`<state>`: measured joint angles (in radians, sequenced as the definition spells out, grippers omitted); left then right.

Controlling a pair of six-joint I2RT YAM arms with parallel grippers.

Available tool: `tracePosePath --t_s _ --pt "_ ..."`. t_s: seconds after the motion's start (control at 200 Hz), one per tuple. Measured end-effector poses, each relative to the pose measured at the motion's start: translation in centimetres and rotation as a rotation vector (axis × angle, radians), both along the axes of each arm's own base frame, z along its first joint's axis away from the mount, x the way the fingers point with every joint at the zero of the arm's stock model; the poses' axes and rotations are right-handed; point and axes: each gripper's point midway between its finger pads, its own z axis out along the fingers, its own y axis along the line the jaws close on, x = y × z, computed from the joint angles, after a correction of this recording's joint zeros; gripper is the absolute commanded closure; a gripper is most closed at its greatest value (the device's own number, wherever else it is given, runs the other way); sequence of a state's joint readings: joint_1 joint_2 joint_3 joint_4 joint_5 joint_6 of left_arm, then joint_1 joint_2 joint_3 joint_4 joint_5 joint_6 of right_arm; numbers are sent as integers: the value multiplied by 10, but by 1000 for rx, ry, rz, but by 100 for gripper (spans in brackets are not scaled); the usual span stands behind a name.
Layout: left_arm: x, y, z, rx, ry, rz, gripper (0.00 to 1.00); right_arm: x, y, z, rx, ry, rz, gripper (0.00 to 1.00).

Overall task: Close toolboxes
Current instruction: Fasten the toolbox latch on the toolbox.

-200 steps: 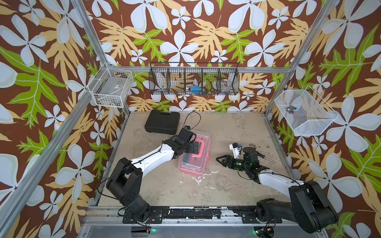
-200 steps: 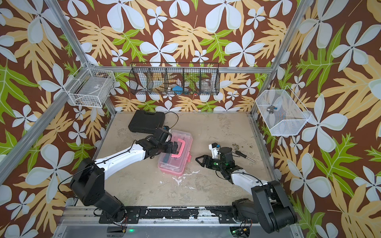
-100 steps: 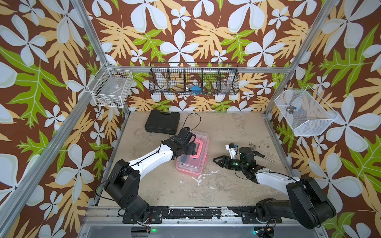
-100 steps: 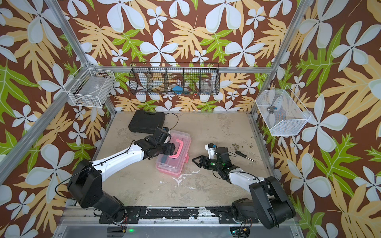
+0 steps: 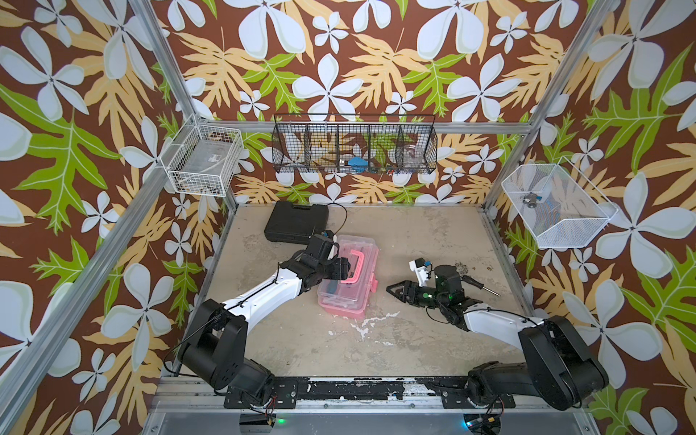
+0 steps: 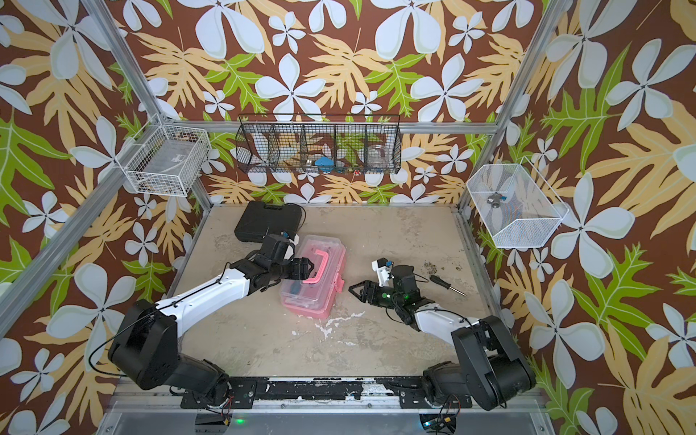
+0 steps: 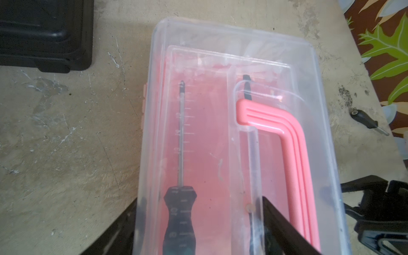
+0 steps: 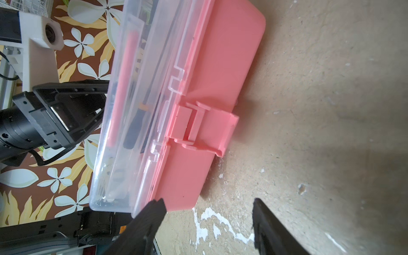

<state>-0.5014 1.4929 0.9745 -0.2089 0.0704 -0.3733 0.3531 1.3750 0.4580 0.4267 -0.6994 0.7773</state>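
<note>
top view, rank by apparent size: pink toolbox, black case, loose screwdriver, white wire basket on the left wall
In a top view:
1. white wire basket looks biggest; the basket hangs nearer the camera.
2. pink toolbox, partly covered by the left arm.
3. black case.
4. loose screwdriver, clearly smallest.

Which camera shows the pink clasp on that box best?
The right wrist view: the clasp is near the middle of the frame, sticking out unlatched. Both top views show it only as a tiny tab. The left wrist view misses it.
</note>
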Motion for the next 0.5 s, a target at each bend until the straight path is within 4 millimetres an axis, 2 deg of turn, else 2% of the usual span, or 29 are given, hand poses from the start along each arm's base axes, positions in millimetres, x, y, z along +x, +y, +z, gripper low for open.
tracePosePath --t_s 0.19,0.5 --pt "-1 -2 2 -25 0 -7 51 4 14 -3 21 -5 30 29" --pt "-1 -2 2 -30 1 -8 52 14 24 -11 132 9 6 24"
